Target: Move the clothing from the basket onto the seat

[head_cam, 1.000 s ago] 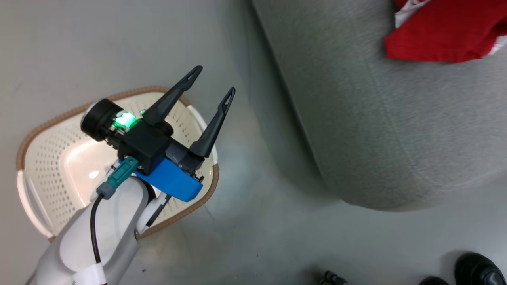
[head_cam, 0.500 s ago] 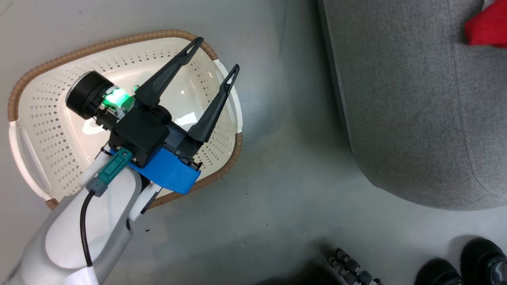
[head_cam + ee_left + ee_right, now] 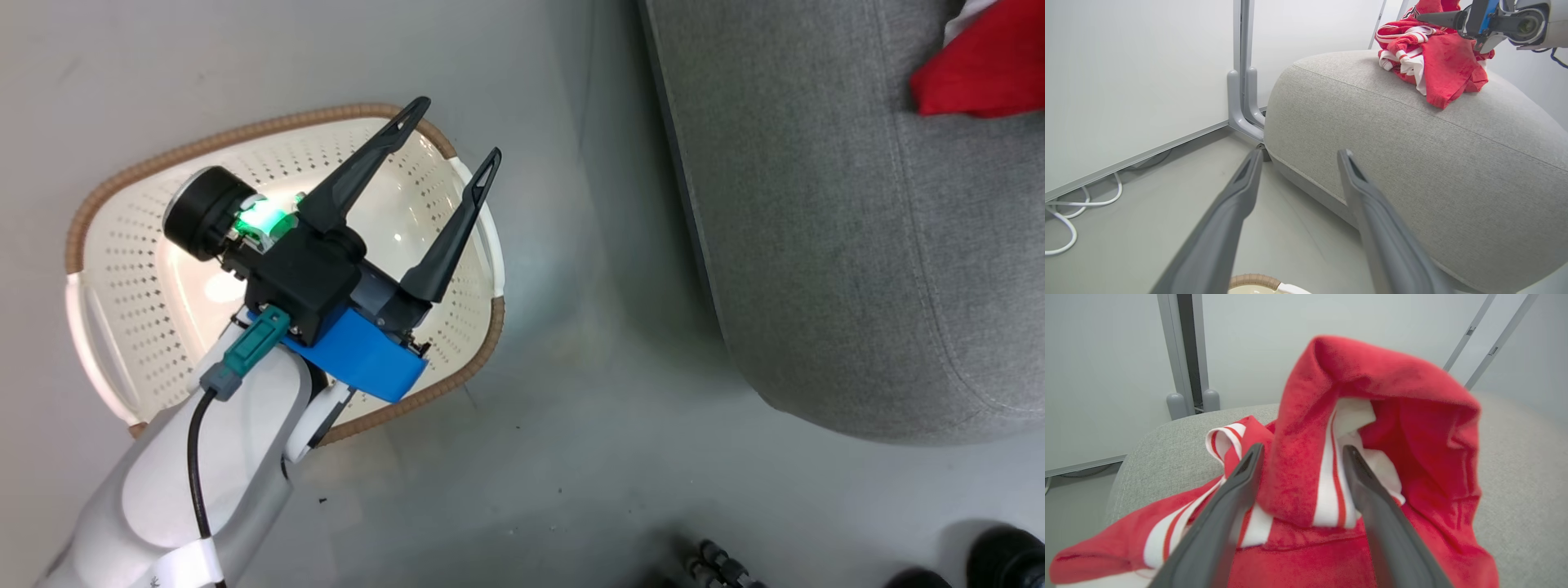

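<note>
My head view off slightly from before; left gripper [image 3: 457, 127] wide over basket [image 3: 131, 278], right gripper [image 3: 1302, 448] wide too (astride clothing [image 3: 1404, 428] on seat [image 3: 1453, 171]).

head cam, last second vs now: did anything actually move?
Mostly the camera: the whole head view shifted. The left gripper stays open and empty above the cream perforated plastic basket, itself empty throughout. The bright red clothing stays on the light grey fabric seat. The right gripper has let go of the clothing.
</note>
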